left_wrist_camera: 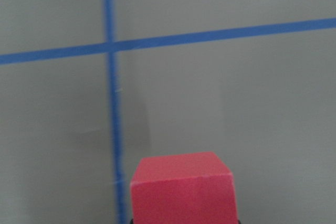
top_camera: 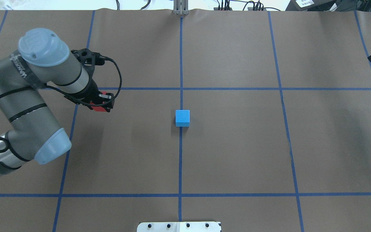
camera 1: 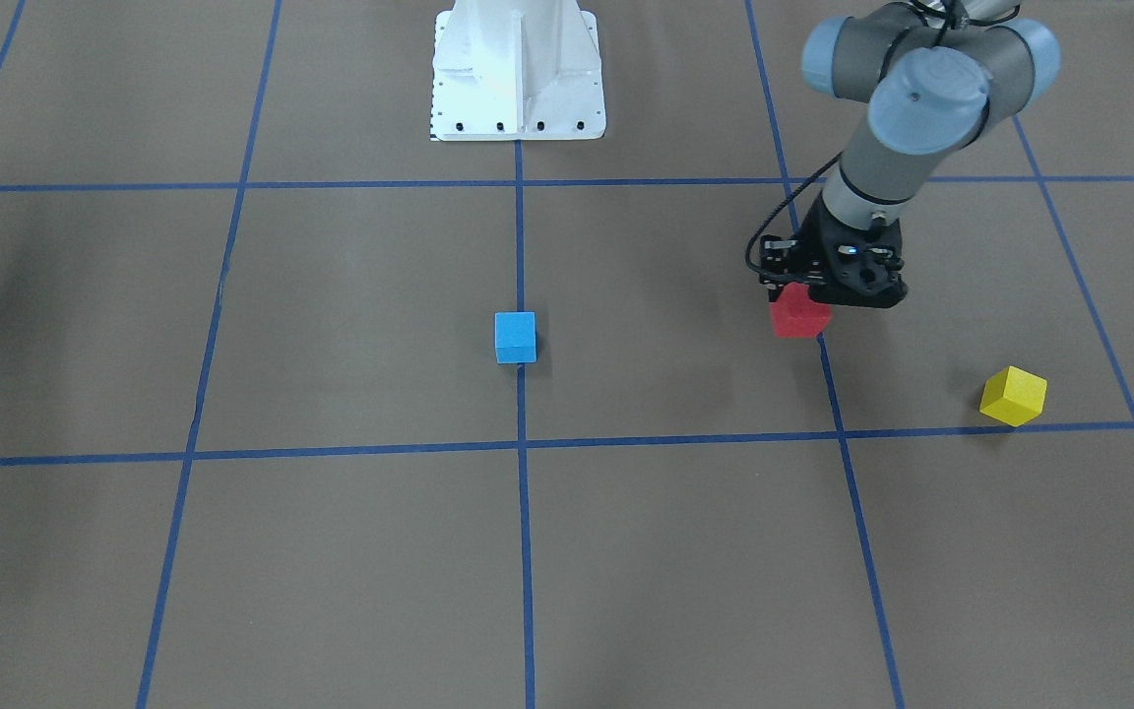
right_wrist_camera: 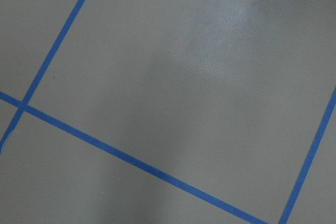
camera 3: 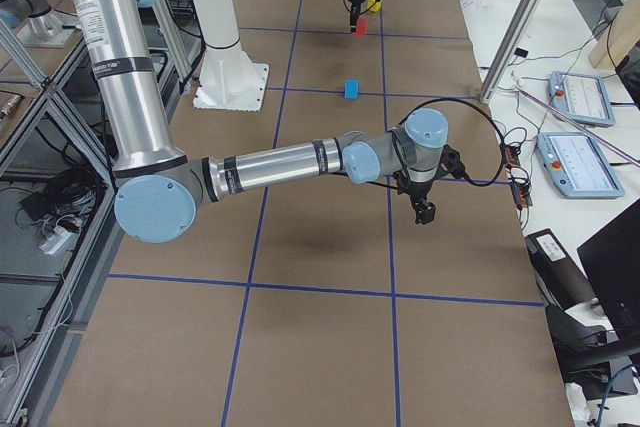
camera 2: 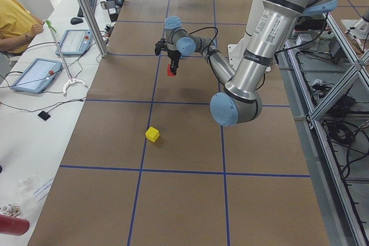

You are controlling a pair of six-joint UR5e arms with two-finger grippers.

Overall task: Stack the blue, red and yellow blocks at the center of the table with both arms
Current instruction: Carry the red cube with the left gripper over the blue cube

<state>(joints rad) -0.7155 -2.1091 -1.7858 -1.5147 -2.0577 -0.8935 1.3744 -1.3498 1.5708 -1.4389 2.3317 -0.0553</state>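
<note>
Carry step: red block (camera 1: 800, 315) pinched in our left gripper (camera 1: 797, 295), blue block (camera 1: 515, 337) waiting at centre.

Front view: we hold the red block high above the table (camera 1: 331, 551), well apart from the blue one on the centre line; the yellow block (camera 1: 1013, 396) lies farther out. Overhead view: next, we judge, we must cross to the blue block and square up above it. Right side view: our right gripper (camera 3: 427, 212) hangs over the table; we cannot tell how its jaws stand. Left wrist view: red fills the lower edge.
</note>
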